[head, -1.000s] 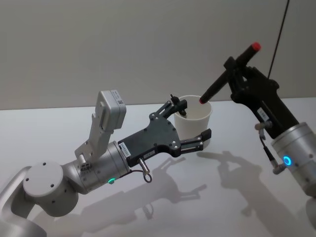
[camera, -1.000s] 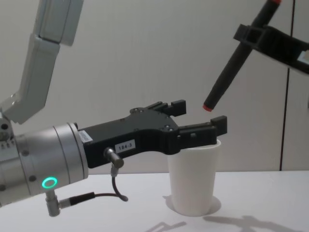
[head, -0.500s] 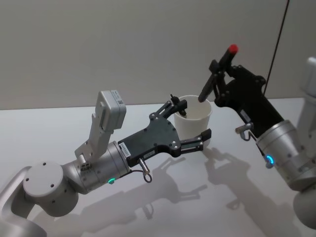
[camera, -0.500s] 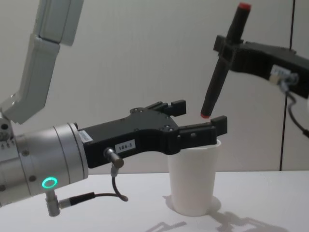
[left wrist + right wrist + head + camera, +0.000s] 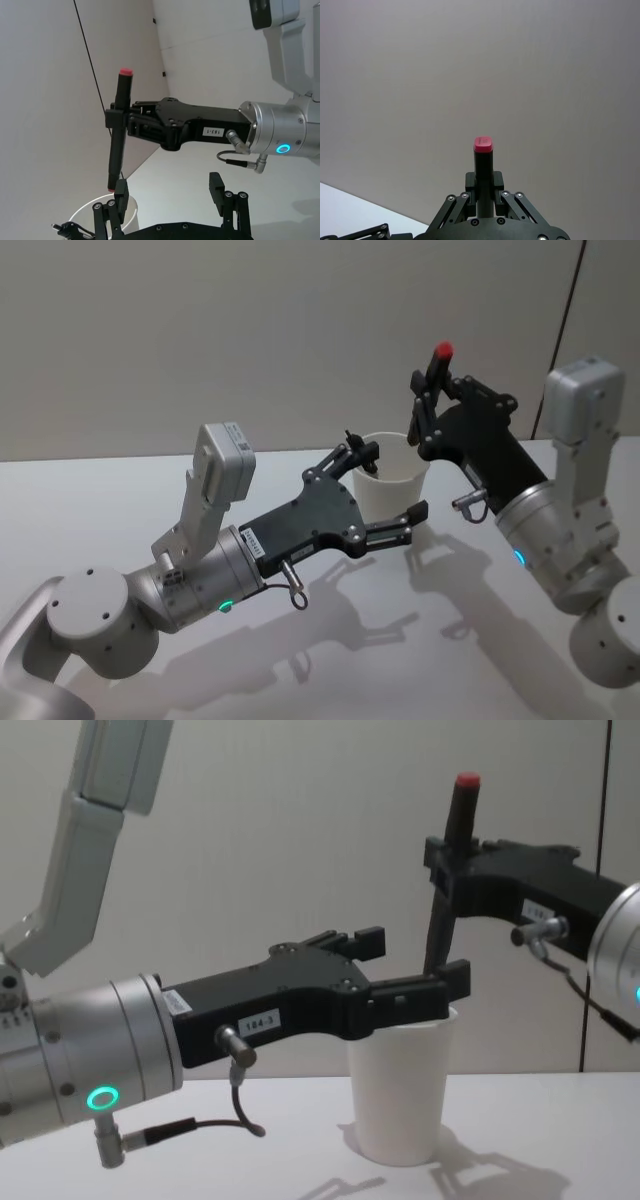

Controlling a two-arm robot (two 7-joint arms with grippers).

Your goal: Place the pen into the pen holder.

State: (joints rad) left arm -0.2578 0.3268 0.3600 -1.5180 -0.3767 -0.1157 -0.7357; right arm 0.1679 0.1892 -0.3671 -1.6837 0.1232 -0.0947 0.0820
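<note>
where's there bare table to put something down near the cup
Bare table lies to the left, behind the left gripper, and in front of the pen holder. It is crowded at the cup's rim, where the right gripper holds the pen.

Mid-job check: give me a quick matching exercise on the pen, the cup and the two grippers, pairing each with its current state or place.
Things:
1. pen
2. pen holder
3. left gripper
4. right gripper

States:
A. open, fingers on either side of the cup's rim
B. standing upright on the table
C. shut around the black barrel
D. nearly vertical, red cap up, lower end at the cup's mouth

Pairs: 1-D, 2-B, 3-A, 4-C
</note>
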